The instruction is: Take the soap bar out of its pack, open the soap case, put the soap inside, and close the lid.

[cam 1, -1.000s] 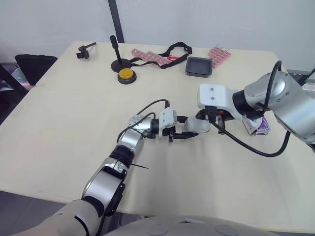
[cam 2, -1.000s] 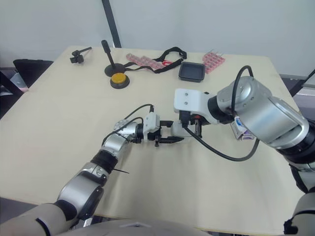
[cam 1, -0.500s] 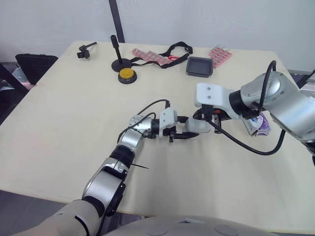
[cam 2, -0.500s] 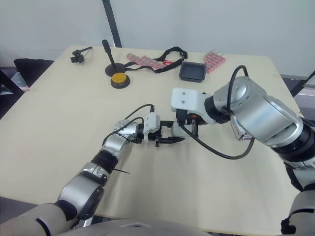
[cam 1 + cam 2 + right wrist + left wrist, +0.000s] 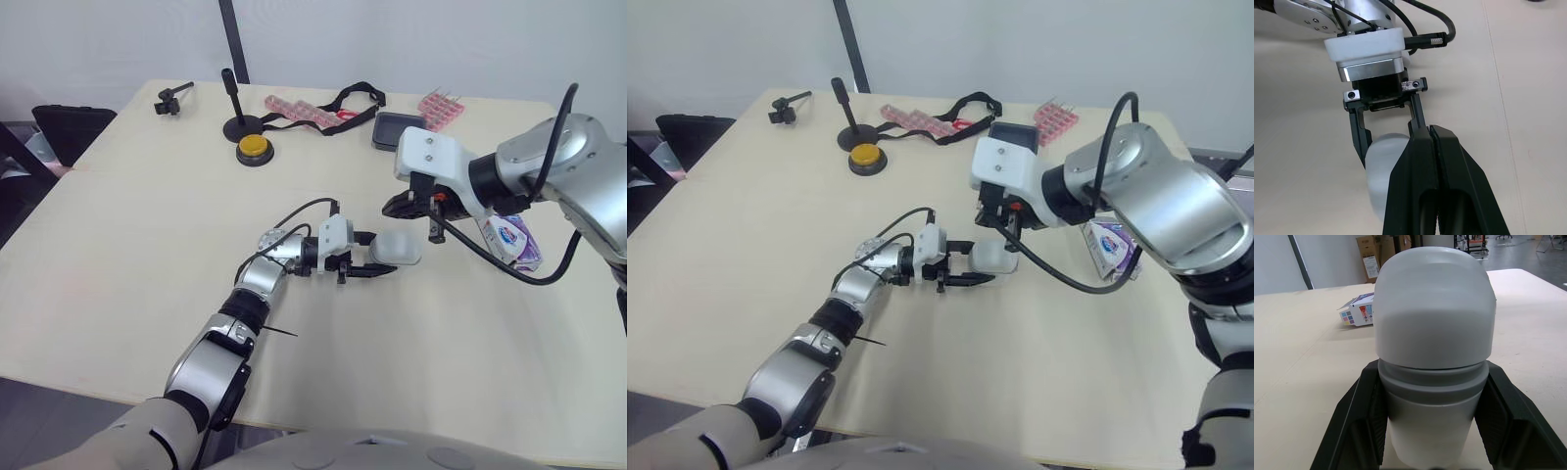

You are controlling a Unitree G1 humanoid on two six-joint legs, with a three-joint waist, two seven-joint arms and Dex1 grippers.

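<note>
The grey soap case (image 5: 396, 249) lies on the table (image 5: 147, 225) with its lid to the right. My left gripper (image 5: 380, 256) is shut on it, one black finger on each side. In the left wrist view the case (image 5: 1435, 328) stands between those fingers (image 5: 1364, 416). My right gripper (image 5: 404, 207) hovers just above and behind the case, not touching it. In the right wrist view its two fingers (image 5: 1422, 161) are pressed together with nothing between them. The soap pack (image 5: 509, 240), white with purple print, lies to the right of the case, behind my right arm.
At the table's far side are a black tray (image 5: 396, 130), pink packs (image 5: 439, 106), a black strap (image 5: 338, 108), a yellow button (image 5: 252, 149), a black stand (image 5: 235, 122) and a small black clamp (image 5: 168, 101). Bare tabletop lies in front of the case.
My right gripper has risen off the case and drawn back toward the far side. The case stays in my left gripper, which has not moved.
</note>
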